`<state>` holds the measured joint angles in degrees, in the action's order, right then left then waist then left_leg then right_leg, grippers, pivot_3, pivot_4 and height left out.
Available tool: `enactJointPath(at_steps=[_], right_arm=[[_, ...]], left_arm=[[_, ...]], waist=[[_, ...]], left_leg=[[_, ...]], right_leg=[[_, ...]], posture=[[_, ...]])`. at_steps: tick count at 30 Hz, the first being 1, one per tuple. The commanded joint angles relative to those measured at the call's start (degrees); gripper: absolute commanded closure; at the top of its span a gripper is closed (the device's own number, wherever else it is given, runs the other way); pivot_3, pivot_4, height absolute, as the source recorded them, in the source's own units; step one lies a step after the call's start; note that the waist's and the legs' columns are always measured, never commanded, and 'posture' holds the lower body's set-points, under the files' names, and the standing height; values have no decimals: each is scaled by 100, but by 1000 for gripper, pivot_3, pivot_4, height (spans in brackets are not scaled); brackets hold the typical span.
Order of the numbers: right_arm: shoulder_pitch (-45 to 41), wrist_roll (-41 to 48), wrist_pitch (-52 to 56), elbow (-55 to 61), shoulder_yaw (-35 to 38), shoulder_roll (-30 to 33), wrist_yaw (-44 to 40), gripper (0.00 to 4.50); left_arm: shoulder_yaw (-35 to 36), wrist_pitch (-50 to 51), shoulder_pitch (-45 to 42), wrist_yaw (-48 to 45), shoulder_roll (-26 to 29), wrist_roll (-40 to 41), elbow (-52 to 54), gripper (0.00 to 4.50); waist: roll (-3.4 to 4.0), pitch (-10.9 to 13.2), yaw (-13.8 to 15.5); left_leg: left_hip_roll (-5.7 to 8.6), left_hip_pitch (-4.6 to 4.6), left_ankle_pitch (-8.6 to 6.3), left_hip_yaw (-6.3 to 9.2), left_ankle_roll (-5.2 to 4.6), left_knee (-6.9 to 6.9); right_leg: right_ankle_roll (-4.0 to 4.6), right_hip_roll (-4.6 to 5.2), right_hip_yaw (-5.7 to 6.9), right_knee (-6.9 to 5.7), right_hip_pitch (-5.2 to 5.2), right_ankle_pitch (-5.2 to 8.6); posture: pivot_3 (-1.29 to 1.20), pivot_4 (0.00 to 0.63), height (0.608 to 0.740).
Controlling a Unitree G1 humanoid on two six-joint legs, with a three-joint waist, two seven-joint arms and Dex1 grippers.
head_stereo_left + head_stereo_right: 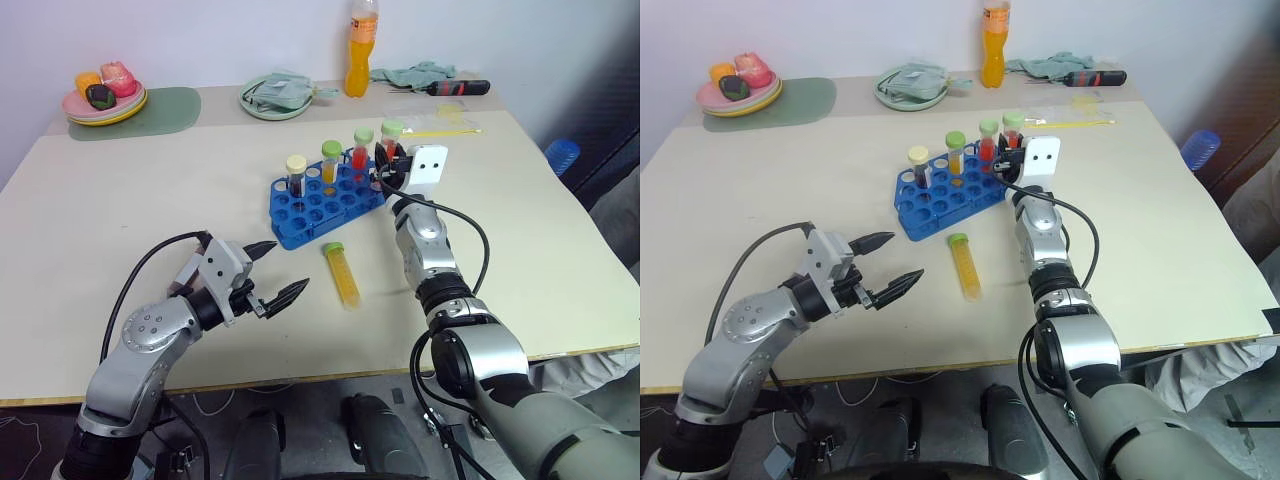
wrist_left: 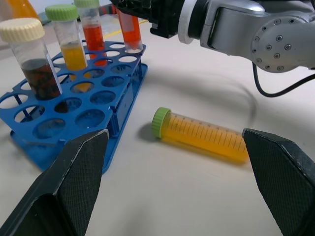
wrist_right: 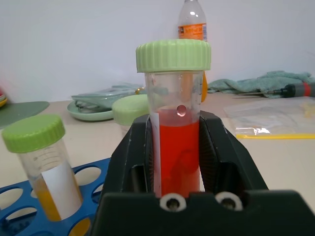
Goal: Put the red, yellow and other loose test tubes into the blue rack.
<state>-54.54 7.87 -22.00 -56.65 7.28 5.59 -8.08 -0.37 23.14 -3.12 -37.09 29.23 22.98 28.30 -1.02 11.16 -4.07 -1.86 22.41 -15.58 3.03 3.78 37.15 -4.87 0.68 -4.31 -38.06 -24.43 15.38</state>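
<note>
Our left gripper [image 1: 272, 270] hung at the lower left of the head view, jaws spread wide and holding nothing, its black fingers aimed toward mid-table. Just past it, at the centre of the frame, one yellow tube [image 1: 343, 272] lay flat on the table [image 1: 120, 220], green cap pointing toward the blue rack [image 1: 325, 205], close to it but not touching.

Further up the frame, the rack sat skewed on the tabletop with three tubes standing upright in its far row: a maroon tube [image 1: 296, 174] with a cream cap, a second yellow one [image 1: 331, 161], and a red one [image 1: 361, 150].

At the rack's right end, our right gripper [image 1: 388, 163] was clamped tight on another red tube [image 3: 175, 147] with a pale green cap, held upright. From the wrist view the fingers pinched the tube's body well below the cap. It looked poised at the corner holes, though we could not tell whether its base had entered a hole yet.

We judged the step in hand to be seating this red tube. The next move called for lowering it straight into a free hole, letting go, then fetching the lying yellow one.

Along the top of the frame stood an orange bottle [image 1: 362, 47], a pale green plate [image 1: 275, 98] and stacked plates [image 1: 103, 103] at the upper left.
</note>
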Motion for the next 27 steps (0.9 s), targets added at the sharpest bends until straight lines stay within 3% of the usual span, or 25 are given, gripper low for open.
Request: enactJointPath(at_steps=[1,15,22,27], right_arm=[[-203,-32,-178,-153,47,-63,-46,3744],[-276,32,-269,-528,155,-125,-316,3744],[-54,-28,50,275,108,14,-349,363],[955,38,2329,2722,-207,670,-813,363]], left_arm=[[27,-154,-48,-10,1,-32,102,0],[-25,-66,-71,101,2,-3,225,0],[123,-254,87,85,-10,-11,66,0],[581,-194,203,219,-13,224,151,0]], waist=[[0,0,0],[0,0,-7],[2,1,3],[2,1,107]], left_leg=[[0,0,0,0,0,0],[0,-1,0,0,0,0],[0,-1,0,0,0,-1],[3,4,1,1,2,1]], right_leg=[[0,0,0,0,0,0],[0,0,-1,-2,0,0],[0,0,-2,-2,0,0],[0,8,1,1,0,0]], posture=[[0,150,740],[0,150,740],[0,150,740],[0,150,740]])
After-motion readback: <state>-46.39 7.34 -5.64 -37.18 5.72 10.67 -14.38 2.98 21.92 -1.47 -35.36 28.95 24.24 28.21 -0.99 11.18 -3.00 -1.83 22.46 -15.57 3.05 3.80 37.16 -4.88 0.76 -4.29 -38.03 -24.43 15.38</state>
